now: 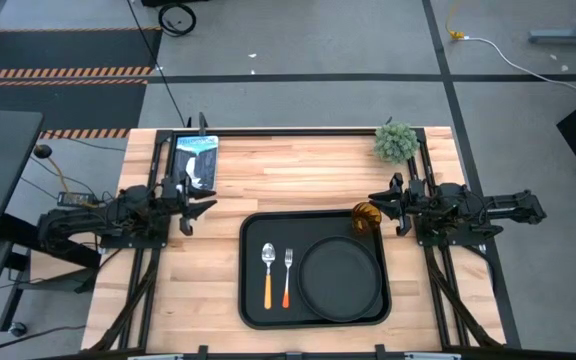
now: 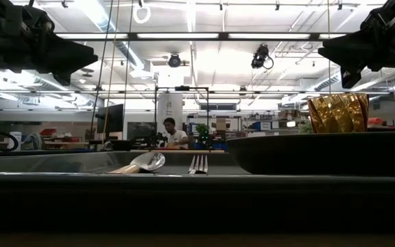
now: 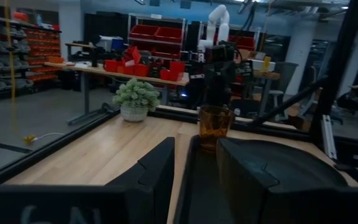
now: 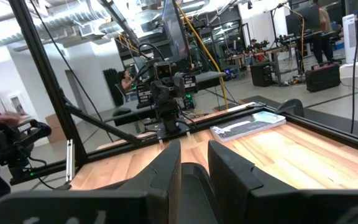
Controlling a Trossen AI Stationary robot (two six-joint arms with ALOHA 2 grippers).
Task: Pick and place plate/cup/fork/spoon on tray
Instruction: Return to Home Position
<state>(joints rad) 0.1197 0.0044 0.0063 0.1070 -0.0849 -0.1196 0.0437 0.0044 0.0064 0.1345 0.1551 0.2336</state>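
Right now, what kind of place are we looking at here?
Most likely a robotics lab or workshop. Shelves of red parts bins line the back wall, a white robot arm stands in front of them, and a person works at a distant bench under open ceiling ducts.

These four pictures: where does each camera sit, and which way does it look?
High: overhead, straight down on tray, both arms.
Low: table height, across the tray rim into the room; arms overhead.
Left wrist: past its own fingers toward the cup.
Right wrist: past its own fingers toward the left arm.
Shared: high and low show the spoon.
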